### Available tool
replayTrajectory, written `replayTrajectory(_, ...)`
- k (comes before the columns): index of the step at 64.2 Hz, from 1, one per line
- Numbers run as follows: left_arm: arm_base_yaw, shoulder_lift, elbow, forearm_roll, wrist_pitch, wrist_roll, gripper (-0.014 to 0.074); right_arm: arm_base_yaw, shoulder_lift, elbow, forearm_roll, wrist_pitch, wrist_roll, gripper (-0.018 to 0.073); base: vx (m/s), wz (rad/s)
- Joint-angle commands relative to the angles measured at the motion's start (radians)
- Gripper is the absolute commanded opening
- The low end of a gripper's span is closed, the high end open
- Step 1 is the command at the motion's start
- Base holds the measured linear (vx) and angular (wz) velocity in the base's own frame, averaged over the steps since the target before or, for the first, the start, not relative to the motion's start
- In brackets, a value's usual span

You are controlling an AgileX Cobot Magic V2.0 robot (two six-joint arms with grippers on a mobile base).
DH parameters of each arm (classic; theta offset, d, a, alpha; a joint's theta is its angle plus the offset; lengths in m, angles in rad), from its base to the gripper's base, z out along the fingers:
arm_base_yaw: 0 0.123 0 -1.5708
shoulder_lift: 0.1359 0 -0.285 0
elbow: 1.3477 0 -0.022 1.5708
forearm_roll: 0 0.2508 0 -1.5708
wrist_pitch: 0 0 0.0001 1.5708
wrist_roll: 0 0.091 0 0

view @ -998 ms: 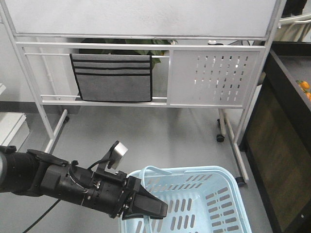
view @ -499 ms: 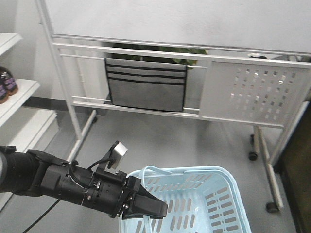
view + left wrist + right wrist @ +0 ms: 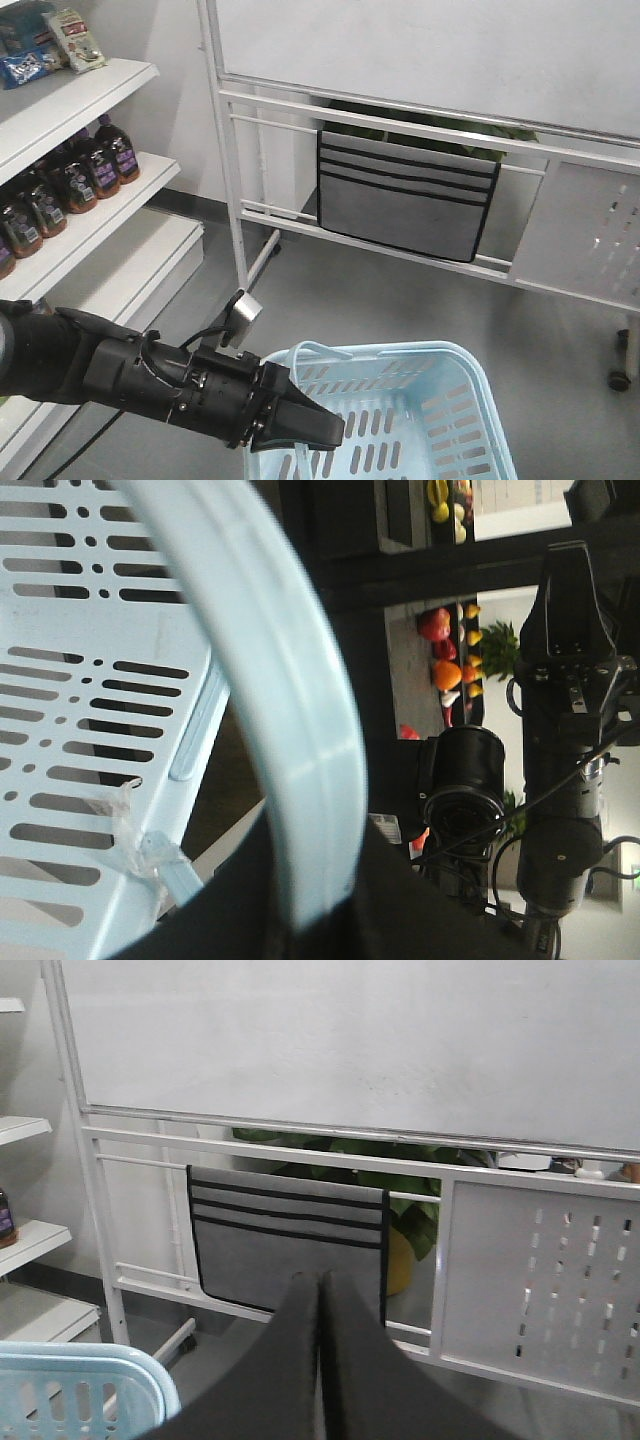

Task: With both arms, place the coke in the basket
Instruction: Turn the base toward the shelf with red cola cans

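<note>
The light blue basket (image 3: 400, 352) hangs low in the front view, its slotted wall (image 3: 90, 680) filling the left of the left wrist view. My left gripper (image 3: 320, 430) is shut on the basket's handle (image 3: 300, 740), which curves up out of the black jaws (image 3: 320, 920). My right gripper (image 3: 318, 1280) is shut with nothing in it, its fingers pressed together beside the basket's rim (image 3: 90, 1360). The right arm (image 3: 570, 680) stands upright in the left wrist view. No coke is in view.
White shelves at the left carry dark bottles (image 3: 70, 175) and snack packets (image 3: 50, 40). A wheeled whiteboard stand (image 3: 420, 130) with a grey fabric pocket (image 3: 405, 195) stands ahead on the grey floor. Fruit (image 3: 445, 650) shows on a far shelf.
The whole view has swung left: the whiteboard stand slid rightward in frame and the shelves with bottles came into sight. The left arm and basket keep their place in the frame.
</note>
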Motion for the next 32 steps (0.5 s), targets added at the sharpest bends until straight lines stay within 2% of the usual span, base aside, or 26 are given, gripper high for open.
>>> replayTrajectory(1,-0.004,-0.05,-0.016,-0.063,0.104,0.006,-0.0006,-0.005,-0.006,0.008,-0.004,-0.078,-0.005,-0.001,0.11,0.32)
replayTrajectory(32,-0.004,-0.05,-0.016,-0.063,0.104,0.006,-0.0006,-0.005,-0.006,0.008,-0.004,-0.078,-0.005,-0.001,0.11,0.35)
